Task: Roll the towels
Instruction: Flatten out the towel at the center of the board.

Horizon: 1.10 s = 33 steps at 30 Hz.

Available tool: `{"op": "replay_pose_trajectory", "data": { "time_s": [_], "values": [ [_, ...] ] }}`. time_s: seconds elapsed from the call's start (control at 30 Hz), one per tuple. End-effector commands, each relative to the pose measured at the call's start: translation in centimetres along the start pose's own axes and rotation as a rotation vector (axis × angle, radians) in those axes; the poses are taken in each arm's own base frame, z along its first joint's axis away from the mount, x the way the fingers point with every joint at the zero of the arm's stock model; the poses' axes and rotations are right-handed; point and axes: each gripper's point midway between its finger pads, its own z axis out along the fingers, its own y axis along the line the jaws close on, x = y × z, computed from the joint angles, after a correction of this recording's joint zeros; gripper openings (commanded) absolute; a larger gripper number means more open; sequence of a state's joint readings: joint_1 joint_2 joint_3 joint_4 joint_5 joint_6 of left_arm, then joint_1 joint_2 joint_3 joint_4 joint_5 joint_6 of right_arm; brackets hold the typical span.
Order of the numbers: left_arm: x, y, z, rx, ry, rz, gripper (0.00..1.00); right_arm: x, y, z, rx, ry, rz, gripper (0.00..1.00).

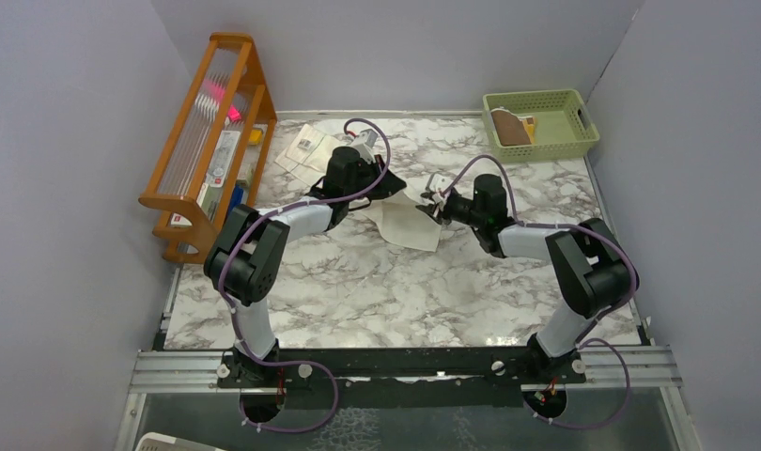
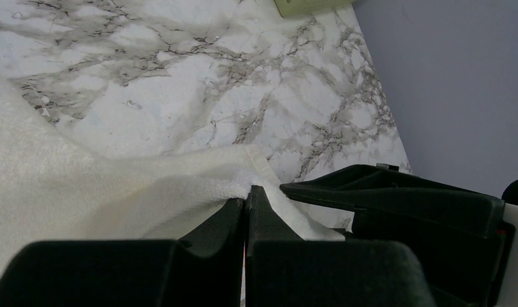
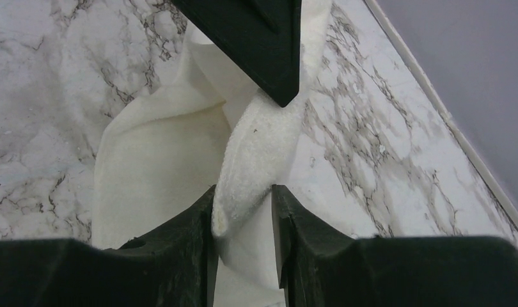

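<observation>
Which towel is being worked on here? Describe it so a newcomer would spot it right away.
On the grey-veined marble table, look to the middle. The cream terry towel is bunched there, pinched by the left gripper, with the right gripper still closing on it. By contrast, the brown towel sits in the green plastic basket at the far right corner.

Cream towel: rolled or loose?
Loose, not rolled: the cream towel is bunched between the left tool and right tool, the left shut on it, the right still closing.

no readable text anywhere, small printed patch (image 1: 307,144) too tiny to make out
</observation>
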<state>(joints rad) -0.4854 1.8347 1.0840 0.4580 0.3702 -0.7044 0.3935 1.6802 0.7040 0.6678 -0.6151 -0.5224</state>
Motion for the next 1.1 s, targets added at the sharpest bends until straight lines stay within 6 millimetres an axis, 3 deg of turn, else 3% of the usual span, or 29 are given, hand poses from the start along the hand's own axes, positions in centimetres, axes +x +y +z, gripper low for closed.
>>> {"op": "replay_pose_trajectory", "data": {
  "time_s": [0.0, 0.07, 0.1, 0.13, 0.17, 0.27, 0.37, 0.47, 0.6, 0.77, 0.87, 1.07],
  "values": [
    [-1.0, -0.8, -0.2, 0.034, -0.011, 0.024, 0.0, 0.9, -0.7, 0.9, -0.004, 0.051, 0.016, 0.29],
    [-1.1, -0.8, -0.3, 0.035, -0.013, 0.023, 0.0, 0.6, -0.9, 1.0, -0.001, 0.044, 0.017, 0.15],
    [-1.1, -0.8, -0.3, 0.036, -0.013, 0.024, 0.0, 0.4, -1.1, 1.1, 0.005, 0.039, 0.025, 0.04],
    [-1.3, -0.8, -0.4, 0.039, -0.014, 0.024, 0.0, 0.1, -1.5, 1.2, 0.017, 0.034, 0.038, 0.01],
    [-1.5, -0.7, -0.5, 0.041, -0.015, 0.022, 0.05, -0.2, -2.0, 1.3, 0.033, 0.03, 0.057, 0.01],
    [-3.0, -0.5, -1.7, 0.053, -0.034, 0.023, 0.33, -1.2, -4.6, 1.2, 0.155, 0.03, 0.132, 0.01],
    [-6.5, 0.2, -4.3, 0.039, -0.116, 0.07, 0.56, -2.0, -8.9, -0.8, 0.409, 0.004, 0.227, 0.01],
    [-10.7, 1.3, -8.1, -0.022, -0.234, 0.128, 0.67, -2.6, -11.7, -3.6, 0.572, -0.049, 0.293, 0.01],
    [-12.5, 6.1, -10.2, -0.151, -0.229, 0.092, 0.7, -2.1, -14.1, -6.0, 0.676, -0.035, 0.407, 0.01],
    [-13.1, 11.5, -10.4, -0.294, -0.224, 0.081, 0.69, 0.4, -16.7, -8.4, 0.689, 0.022, 0.72, 0.01],
    [-12.8, 15.2, -9.6, -0.368, -0.208, 0.06, 0.7, 2.0, -17.5, -9.2, 0.712, 0.072, 0.829, 0.01],
    [-12.6, 19.1, -7.7, -0.423, -0.156, 0.04, 0.67, 3.3, -17.7, -10.0, 0.746, 0.126, 0.861, 0.01]
  ]
}}
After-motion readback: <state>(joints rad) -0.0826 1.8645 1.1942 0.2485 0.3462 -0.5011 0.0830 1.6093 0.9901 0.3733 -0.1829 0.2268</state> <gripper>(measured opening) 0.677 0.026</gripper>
